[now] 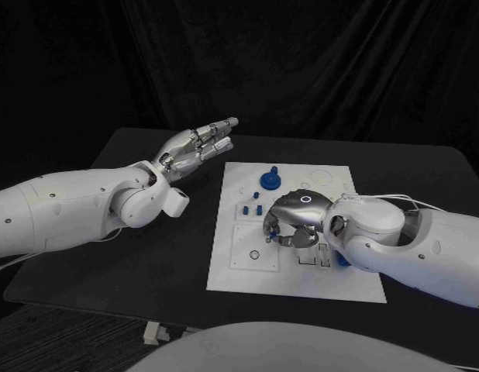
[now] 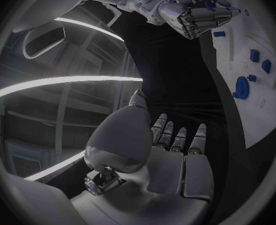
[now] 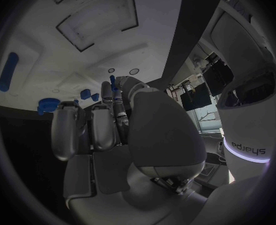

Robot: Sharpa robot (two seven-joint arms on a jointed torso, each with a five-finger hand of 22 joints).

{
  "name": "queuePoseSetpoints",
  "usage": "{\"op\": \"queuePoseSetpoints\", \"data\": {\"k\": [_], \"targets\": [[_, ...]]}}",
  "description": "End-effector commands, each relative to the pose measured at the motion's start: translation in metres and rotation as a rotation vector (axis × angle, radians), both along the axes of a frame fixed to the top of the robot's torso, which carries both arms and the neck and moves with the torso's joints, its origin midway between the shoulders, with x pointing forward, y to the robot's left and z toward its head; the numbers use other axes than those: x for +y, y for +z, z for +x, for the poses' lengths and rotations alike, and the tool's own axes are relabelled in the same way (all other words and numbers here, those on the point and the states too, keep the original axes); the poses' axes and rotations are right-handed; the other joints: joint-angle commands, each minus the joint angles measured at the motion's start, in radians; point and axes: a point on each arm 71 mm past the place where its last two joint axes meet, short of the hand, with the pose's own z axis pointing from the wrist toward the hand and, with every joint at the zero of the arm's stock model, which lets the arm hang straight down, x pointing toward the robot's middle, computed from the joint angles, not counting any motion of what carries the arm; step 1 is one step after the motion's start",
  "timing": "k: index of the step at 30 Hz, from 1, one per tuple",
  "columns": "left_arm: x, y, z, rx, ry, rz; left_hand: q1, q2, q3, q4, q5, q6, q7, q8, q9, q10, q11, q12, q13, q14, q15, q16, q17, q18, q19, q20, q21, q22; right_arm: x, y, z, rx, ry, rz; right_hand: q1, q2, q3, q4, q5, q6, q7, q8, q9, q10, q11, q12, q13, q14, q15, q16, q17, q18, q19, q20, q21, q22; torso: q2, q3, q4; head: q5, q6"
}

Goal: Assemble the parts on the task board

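Note:
The white task board (image 1: 307, 280) lies in the middle of the black table. My right hand (image 1: 290, 222) hovers low over the board's centre with its fingers curled in, and a small blue part (image 3: 112, 79) shows at its fingertips, seemingly pinched. A round blue gear (image 1: 269, 180) stands near the board's far edge, with small blue parts (image 1: 251, 208) just left of my right hand. Another blue part (image 1: 340, 260) lies by my right wrist. My left hand (image 1: 201, 142) is raised off the board's far left corner, flat, fingers spread, holding nothing.
The board has printed outlines and small holes (image 1: 254, 254) on its near left area. Bare black table (image 1: 139, 256) stretches left of the board under my left forearm. A black curtain closes off the back.

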Motion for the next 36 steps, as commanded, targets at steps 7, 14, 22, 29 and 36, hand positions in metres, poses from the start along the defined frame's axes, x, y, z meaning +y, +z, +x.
{"op": "queuePoseSetpoints", "data": {"k": [7,14,22,29,36], "targets": [[-0.001,0.006,-0.003,-0.066,-0.034,-0.090,0.034,0.004,0.011,0.000,0.048,-0.001,0.010,-0.002,-0.001,-0.009,0.011,-0.003,-0.001,-0.001,0.026,-0.004,-0.001,0.013,-0.006,0.004,-0.004,0.000,-0.001,-0.010,0.001,-0.001,-0.019,-0.021,-0.005,0.008,0.000,-0.008,-0.007,-0.006,-0.003,-0.007,0.002,-0.003,-0.002,-0.004,-0.001,0.001,-0.001,-0.003,0.001,0.005,0.009,0.000,-0.005,0.192,0.000,0.0006,0.0000,0.007,0.000],[-0.001,0.002,-0.003,-0.041,-0.038,-0.078,0.055,0.007,0.017,-0.001,0.073,0.008,0.019,-0.001,0.000,-0.011,0.020,-0.004,-0.001,-0.001,0.041,-0.004,-0.001,0.014,-0.004,0.006,-0.003,0.002,0.000,-0.013,0.000,-0.008,-0.013,-0.021,-0.004,0.008,0.001,-0.009,-0.008,-0.007,-0.003,-0.007,0.002,-0.002,-0.002,-0.004,-0.001,0.001,-0.002,-0.003,0.000,0.005,0.009,0.000,-0.006,0.192,0.000,0.0006,0.0000,0.009,0.000],[0.000,-0.004,-0.003,-0.020,-0.038,-0.069,0.069,0.012,0.022,-0.002,0.087,0.010,0.026,-0.001,0.000,-0.012,0.028,-0.004,-0.001,-0.001,0.047,-0.004,-0.001,0.014,-0.003,0.006,-0.003,0.003,0.002,-0.013,-0.001,-0.013,-0.006,-0.008,-0.004,0.008,0.001,-0.009,-0.008,-0.007,-0.003,-0.007,0.002,-0.002,-0.002,-0.004,-0.001,0.001,-0.002,-0.003,-0.001,0.005,0.009,0.000,-0.005,0.192,0.000,0.0005,0.0000,0.004,0.000],[0.001,-0.006,-0.004,-0.010,-0.036,-0.064,0.073,0.012,0.024,-0.002,0.093,0.012,0.028,-0.001,0.001,-0.012,0.030,-0.002,-0.001,-0.001,0.049,-0.004,-0.001,0.014,-0.002,0.006,-0.003,0.003,0.005,-0.014,-0.002,-0.016,-0.002,0.002,-0.003,0.009,0.002,-0.011,-0.010,-0.006,-0.003,-0.007,0.002,-0.001,-0.003,-0.003,-0.001,0.001,-0.002,-0.003,0.000,0.005,0.009,0.000,-0.005,0.192,0.001,0.0005,-0.0002,0.008,0.000],[0.002,-0.008,-0.004,-0.003,-0.036,-0.062,0.078,0.014,0.025,-0.002,0.101,0.016,0.031,0.000,0.001,-0.012,0.033,-0.002,-0.001,-0.001,0.052,-0.004,-0.001,0.014,-0.002,0.006,-0.003,0.003,0.007,-0.014,-0.003,-0.016,0.001,0.004,-0.002,0.010,0.002,-0.012,-0.011,-0.006,-0.003,-0.007,0.003,0.000,-0.003,-0.002,-0.001,0.001,-0.002,-0.002,0.001,0.005,0.009,0.000,-0.006,0.192,0.000,0.0005,0.0001,0.010,0.000]]}}
